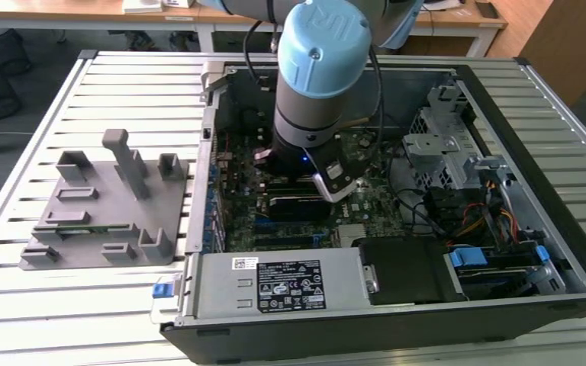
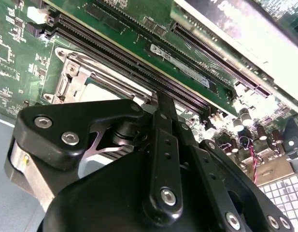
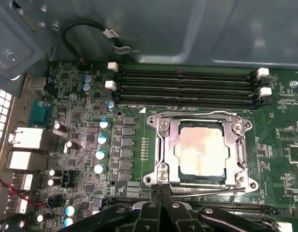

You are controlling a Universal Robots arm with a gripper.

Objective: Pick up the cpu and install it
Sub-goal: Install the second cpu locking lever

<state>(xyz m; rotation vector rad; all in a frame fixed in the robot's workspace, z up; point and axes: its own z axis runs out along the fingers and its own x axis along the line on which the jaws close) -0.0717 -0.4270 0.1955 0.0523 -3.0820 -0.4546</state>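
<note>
The cpu (image 3: 202, 150), a square chip with a smeared silver top, lies flat inside the socket on the green motherboard (image 3: 91, 116) in the first wrist view. The metal socket frame (image 3: 163, 145) lies closed around it. My gripper (image 3: 161, 191) hangs just beside the frame's edge, its black fingers pressed together with nothing between them. In the second wrist view the gripper (image 2: 163, 101) stands in front of the socket frame (image 2: 71, 72), and a pale part of the cpu (image 2: 103, 92) shows behind it. In the exterior view the gripper (image 1: 330, 187) reaches down into the open computer case (image 1: 375, 335).
A grey plastic fixture block (image 1: 110, 206) stands on the slatted table at the exterior view's left. Inside the case are memory slots (image 3: 187, 87), a power supply (image 1: 283, 286), a drive cage (image 1: 445, 145) and loose cables (image 1: 476, 221). The case walls enclose the arm.
</note>
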